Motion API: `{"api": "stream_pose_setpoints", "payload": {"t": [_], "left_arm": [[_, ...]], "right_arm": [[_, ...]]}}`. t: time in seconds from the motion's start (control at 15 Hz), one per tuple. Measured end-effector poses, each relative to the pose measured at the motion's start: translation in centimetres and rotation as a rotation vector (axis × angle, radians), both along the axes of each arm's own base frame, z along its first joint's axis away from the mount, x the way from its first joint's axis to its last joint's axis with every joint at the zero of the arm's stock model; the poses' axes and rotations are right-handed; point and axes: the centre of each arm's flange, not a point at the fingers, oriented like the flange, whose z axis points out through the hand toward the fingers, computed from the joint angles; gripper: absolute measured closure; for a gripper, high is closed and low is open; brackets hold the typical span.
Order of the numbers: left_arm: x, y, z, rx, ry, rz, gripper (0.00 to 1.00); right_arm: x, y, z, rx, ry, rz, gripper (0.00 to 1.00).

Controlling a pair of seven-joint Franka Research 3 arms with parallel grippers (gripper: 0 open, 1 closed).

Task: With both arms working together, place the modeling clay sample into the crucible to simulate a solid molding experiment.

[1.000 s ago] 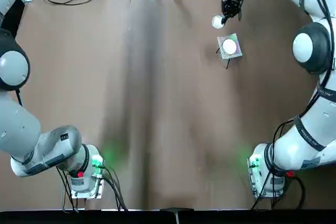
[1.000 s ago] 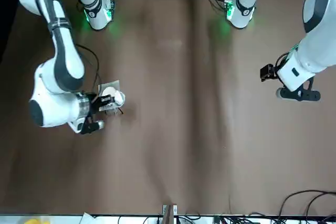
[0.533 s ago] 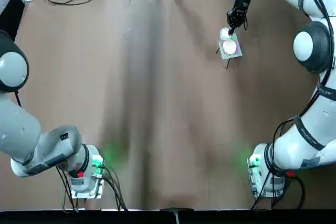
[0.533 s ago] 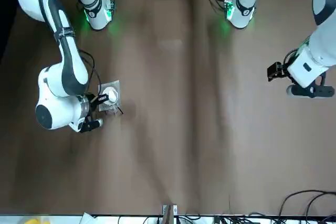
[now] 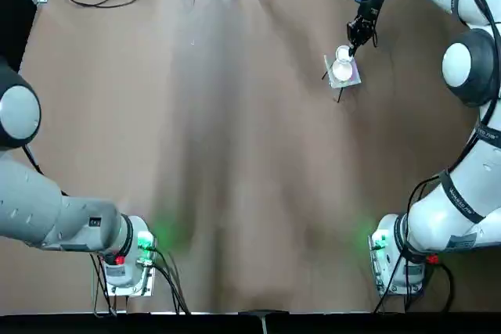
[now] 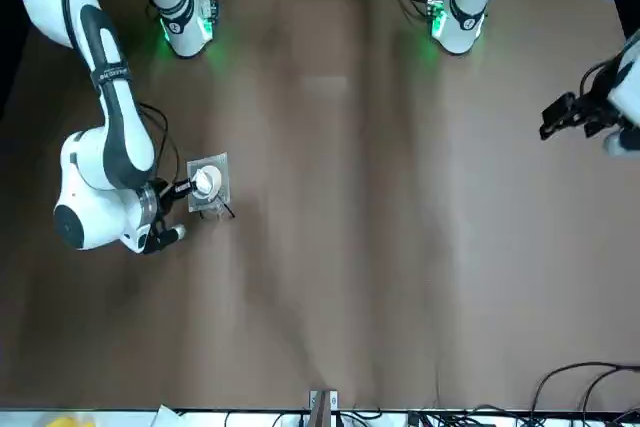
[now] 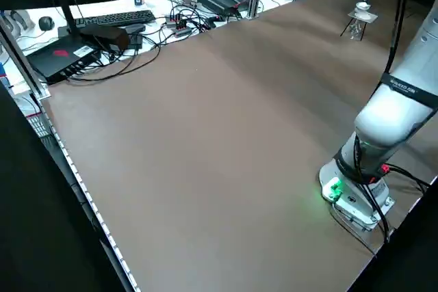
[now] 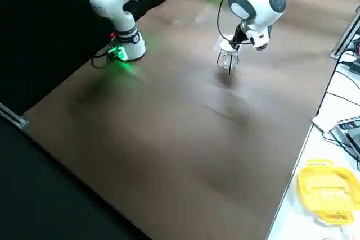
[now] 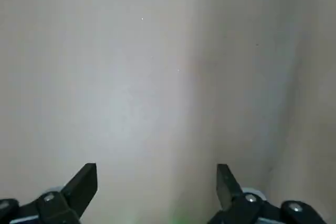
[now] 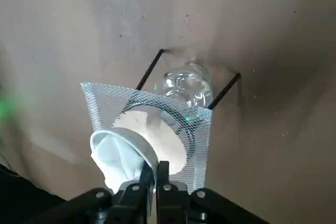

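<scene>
The crucible (image 10: 122, 158), upper right in the top view over the mesh pad (image 10: 149, 129), looks light, rigid and chippable, pinched at its rim by the closed right gripper (image 10: 156, 174); left gripper (image 9: 157, 187) moves open and empty.

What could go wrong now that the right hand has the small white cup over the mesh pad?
The right hand pinches the small white ceramic cup by its rim only, so it may slip or tip. The grey square mesh pad sits on thin wire legs over a glass burner; pressing near its edge could topple the stand.
</scene>
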Motion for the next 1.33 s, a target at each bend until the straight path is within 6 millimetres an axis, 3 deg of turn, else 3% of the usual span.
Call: {"api": "stream_pose_setpoints", "payload": {"t": [0.4, 1.0, 1.27, 1.33], "left_arm": [[-1.2, 0.1, 1.1, -0.005, -0.016, 0.012, 0.0], [-1.8, 0.0, 0.5, -0.001, 0.042, 0.004, 0.0], [-1.6, 1.0, 0.5, -0.002, 0.033, 0.021, 0.0], [-1.6, 1.5, 0.5, -0.002, 0.032, 0.028, 0.0]], "right_arm": [[-1.0, 0.7, -1.3, 0.013, 0.026, 0.034, 0.94], [-1.0, 0.6, -2.7, 0.011, 0.04, 0.031, 0.94], [-1.0, 0.5, -2.7, 0.011, 0.04, 0.03, 0.93], [-1.0, 0.5, -2.7, 0.011, 0.039, 0.03, 0.89]]}}
